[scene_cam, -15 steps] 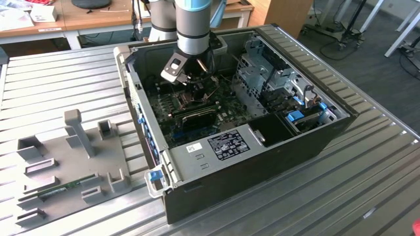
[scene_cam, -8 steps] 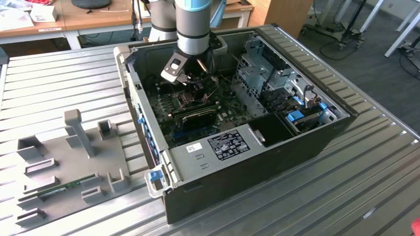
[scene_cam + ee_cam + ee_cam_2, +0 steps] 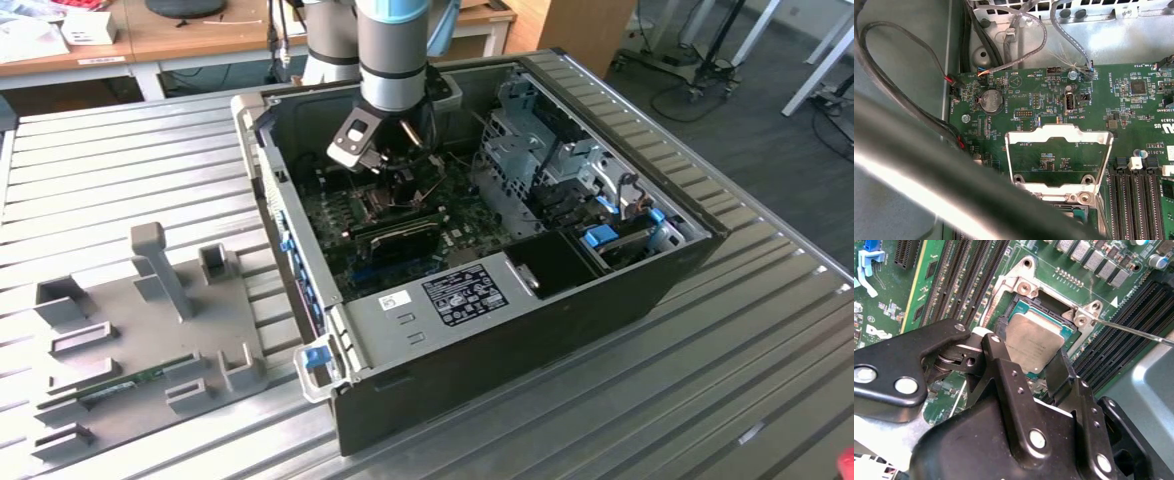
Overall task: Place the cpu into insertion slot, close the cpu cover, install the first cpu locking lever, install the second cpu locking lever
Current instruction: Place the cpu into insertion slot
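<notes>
In the exterior view the arm reaches down into the open computer case, the gripper sitting in the upper middle of the frame above the green board. In the second wrist view its black fingers pinch the cpu by two opposite edges, and the chip lies in the insertion slot, mid-frame. A thin locking lever juts out beside the socket. In the first wrist view the cpu cover stands raised, with board showing through its window.
</notes>
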